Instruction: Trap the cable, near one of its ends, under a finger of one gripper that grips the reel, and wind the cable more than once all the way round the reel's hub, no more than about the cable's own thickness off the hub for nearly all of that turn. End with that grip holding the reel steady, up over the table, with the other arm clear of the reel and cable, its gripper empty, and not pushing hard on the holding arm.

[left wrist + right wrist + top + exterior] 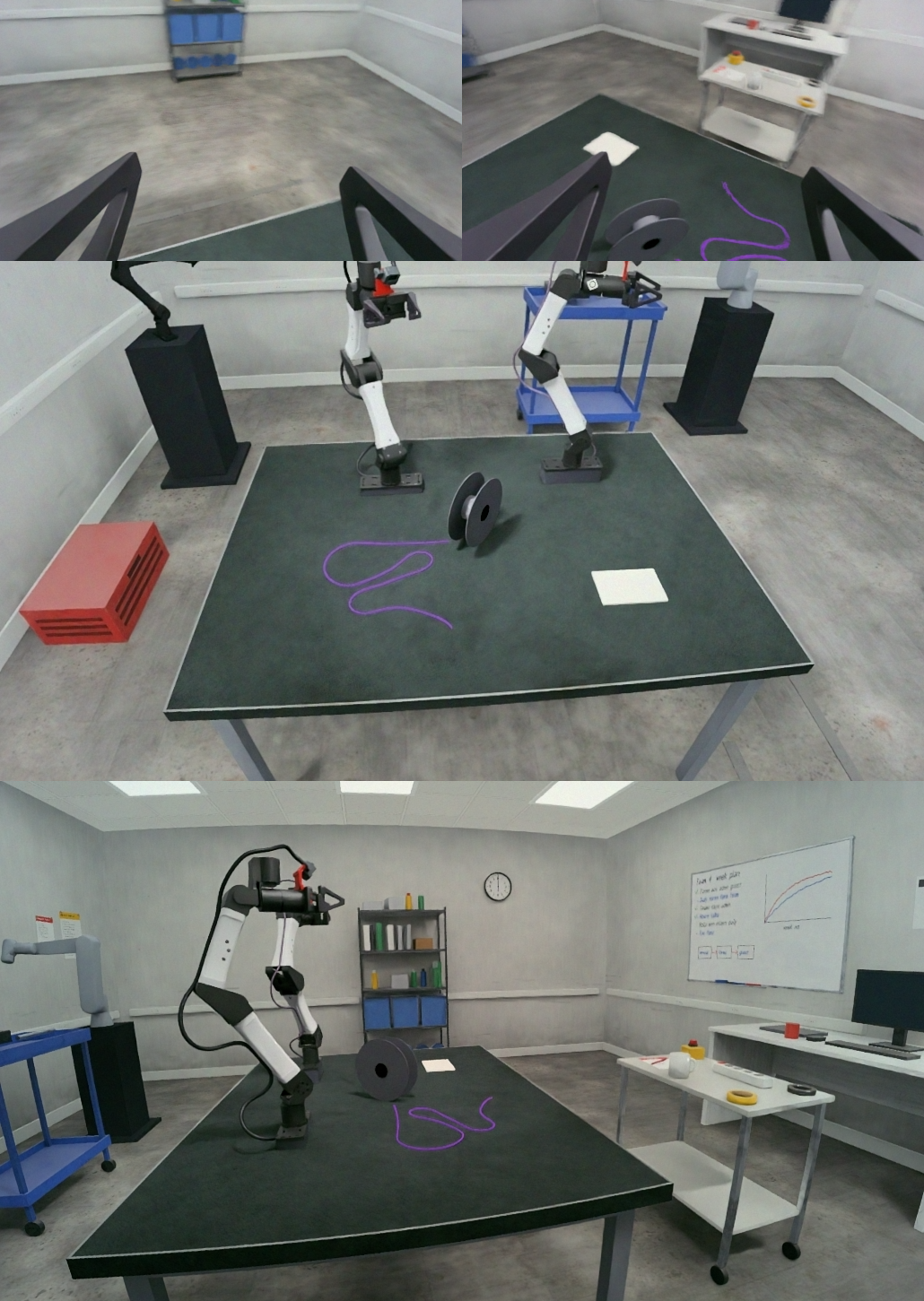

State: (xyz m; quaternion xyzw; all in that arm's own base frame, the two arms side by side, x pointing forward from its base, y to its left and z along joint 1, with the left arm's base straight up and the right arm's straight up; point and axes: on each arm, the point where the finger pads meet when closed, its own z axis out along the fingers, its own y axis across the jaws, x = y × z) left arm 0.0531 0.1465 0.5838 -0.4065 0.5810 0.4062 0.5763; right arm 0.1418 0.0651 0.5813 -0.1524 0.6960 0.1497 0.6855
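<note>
Dark and wide apart, the right fingers (392,317) (335,898) and left fingers (651,291) (321,918) hold nothing, high up, leaving room to choose an approach. Below, the reel (489,529) (387,1081) (666,234) stands on its rims, hub exposed between flanges, presumably for winding. Purple cable (400,542) (430,1149) (745,243) snakes loosely across the surface (517,661) (323,1194) (270,240) (664,180), one end near the reel, likely handy for trapping.

From here I see the reel (648,240) on the dark surface (664,180), a purple cable (750,211) snaking beside it, and a white card (612,148) farther off.
</note>
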